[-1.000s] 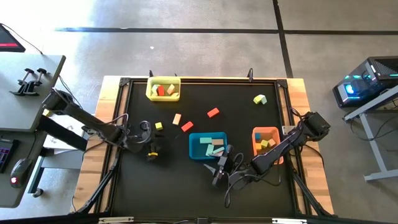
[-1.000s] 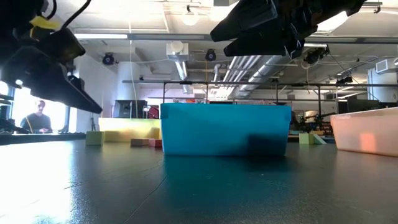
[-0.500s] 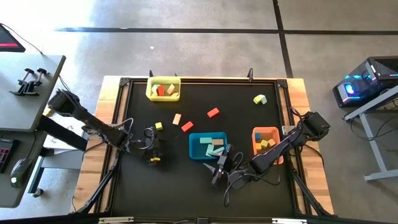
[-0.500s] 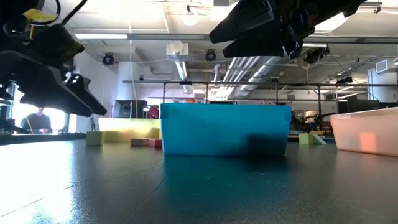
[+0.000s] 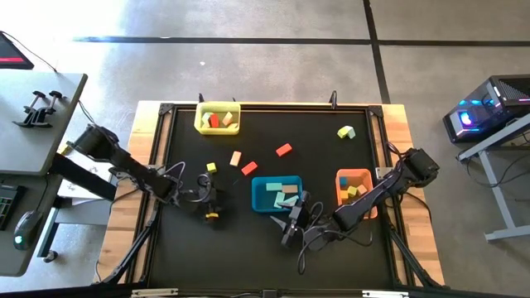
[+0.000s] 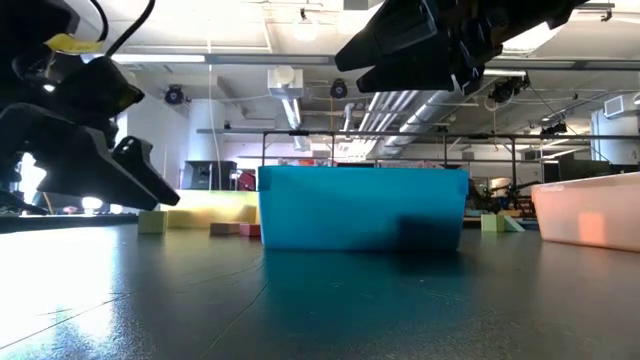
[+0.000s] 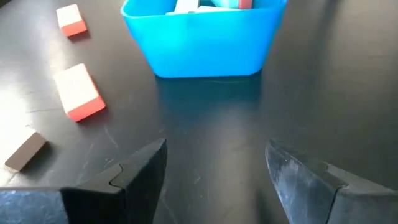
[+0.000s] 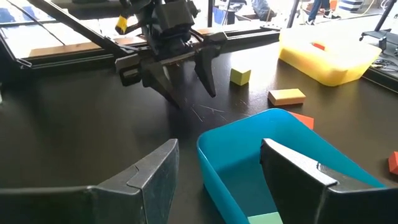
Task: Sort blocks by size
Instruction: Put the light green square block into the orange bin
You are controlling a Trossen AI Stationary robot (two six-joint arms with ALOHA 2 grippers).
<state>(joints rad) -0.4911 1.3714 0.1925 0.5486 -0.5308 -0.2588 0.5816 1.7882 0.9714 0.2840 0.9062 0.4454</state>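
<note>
My left gripper (image 5: 214, 199) is open and empty, low over the bare mat left of the blue tray (image 5: 277, 194), fingers pointing at it (image 7: 214, 168). My right gripper (image 5: 291, 222) is open and empty above the blue tray's near edge (image 8: 217, 168). Loose blocks lie flat on the mat: a yellow cube (image 5: 212, 167), a tan block (image 5: 236, 158), two red blocks (image 5: 249, 168) (image 5: 284, 150) and a lime block (image 5: 346, 132). Other blocks lie in the trays.
A yellow tray (image 5: 218, 118) stands at the far left and an orange tray (image 5: 354, 186) at the right, both holding blocks. The mat has a raised frame (image 5: 273, 106) round it. Cables trail near both grippers.
My left gripper has moved toward the table's right and near edges, closer to the blue tray, and has come lower over the mat. It stays open. My right gripper and the blocks have kept still.
</note>
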